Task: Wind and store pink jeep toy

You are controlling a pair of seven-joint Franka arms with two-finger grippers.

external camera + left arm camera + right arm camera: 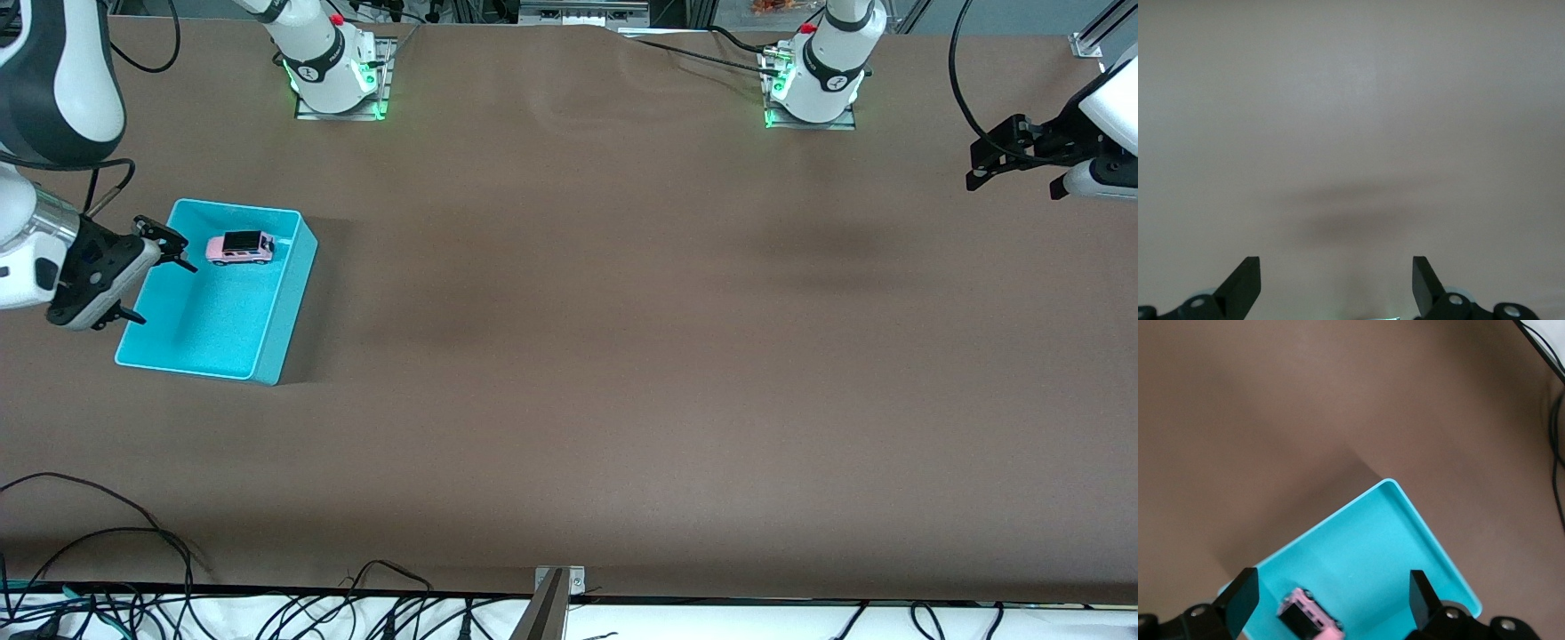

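Front view: pink jeep toy (240, 248) is lying in the turquoise bin (281, 331) at the right arm's end, evidently stored; right gripper (151, 276) is hovering over the bin's rim, jaws apart.
Left wrist view: left gripper (1336, 287) is waiting over bare table (1351, 100), jaws apart.
Right wrist view: the jeep is sitting free between the spread fingers (1239, 597).

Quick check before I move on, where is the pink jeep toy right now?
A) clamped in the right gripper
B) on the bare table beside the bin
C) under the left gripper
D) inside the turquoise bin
D: the pink jeep toy sits on the floor of the turquoise bin, with the open right gripper apart from it.
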